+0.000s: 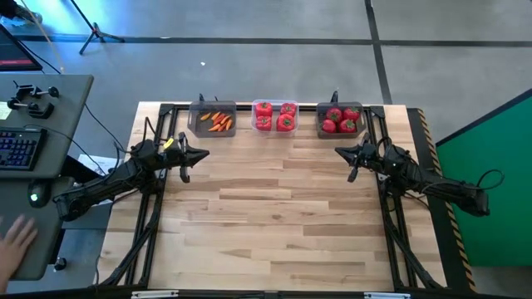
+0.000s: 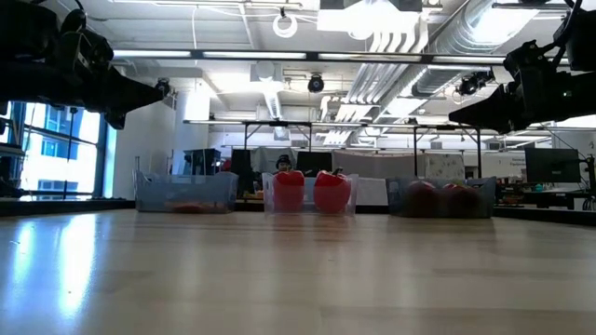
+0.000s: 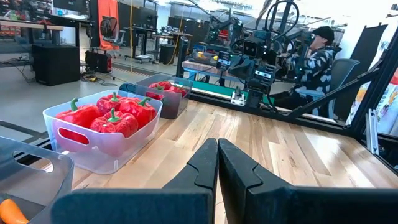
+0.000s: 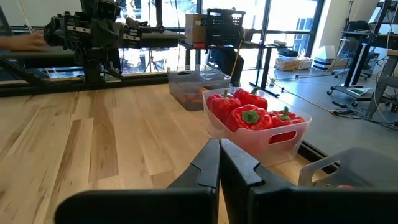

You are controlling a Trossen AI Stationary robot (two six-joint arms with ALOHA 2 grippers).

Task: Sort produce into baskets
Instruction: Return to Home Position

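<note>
Three baskets stand in a row along the table's far edge. The left dark grey basket (image 1: 213, 120) holds orange carrot pieces (image 1: 218, 123). The clear middle basket (image 1: 275, 116) holds red bell peppers (image 3: 115, 115). The right dark grey basket (image 1: 340, 120) holds red tomatoes (image 1: 341, 120). My left gripper (image 1: 204, 153) hovers shut at the table's left side, below the carrot basket in the high view. My right gripper (image 1: 339, 151) hovers shut at the right side, below the tomato basket. Both point level toward the table's middle, with nothing between their fingers.
The wooden table top (image 1: 274, 216) lies bare between the arms and toward the near edge. A black frame (image 1: 158, 166) runs along the table's sides. A side desk with a keyboard (image 1: 18, 149) stands at the left, with a person's hand (image 1: 12, 241) by it.
</note>
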